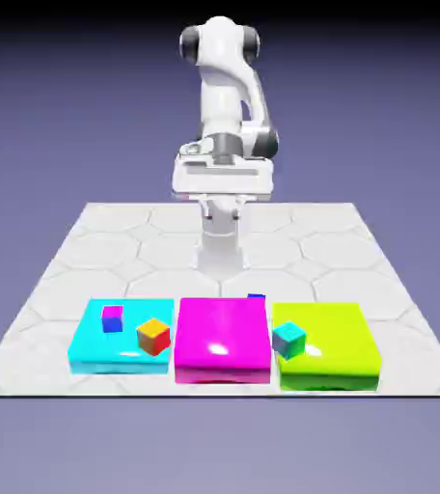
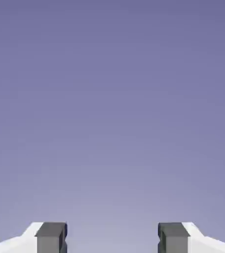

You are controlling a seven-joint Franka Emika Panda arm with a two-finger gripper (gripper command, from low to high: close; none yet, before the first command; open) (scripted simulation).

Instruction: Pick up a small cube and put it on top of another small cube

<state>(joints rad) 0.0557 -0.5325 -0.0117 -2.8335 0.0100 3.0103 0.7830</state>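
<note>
The small cube [image 1: 256, 297] with deep blue faces lies on the tiled floor just behind the magenta platform [image 1: 221, 340], which hides most of it. A tiny magenta-topped cube [image 1: 113, 317] sits on the cyan platform [image 1: 94, 349]. My gripper [image 1: 222, 185] hangs high above the table near the robot's base, far from both cubes. In the hand view the gripper [image 2: 112, 238] is open, its two grey fingertips [image 2: 51, 237] stand wide apart with only the blue-violet backdrop between them. No cube shows in that view.
An orange cube [image 1: 153, 336] rests on the cyan platform beside the tiny cube. A teal cube [image 1: 288, 339] sits on the lime-green platform [image 1: 335, 352]. The three platforms line up along the near edge of the pale hexagon-tiled table [image 1: 330, 251].
</note>
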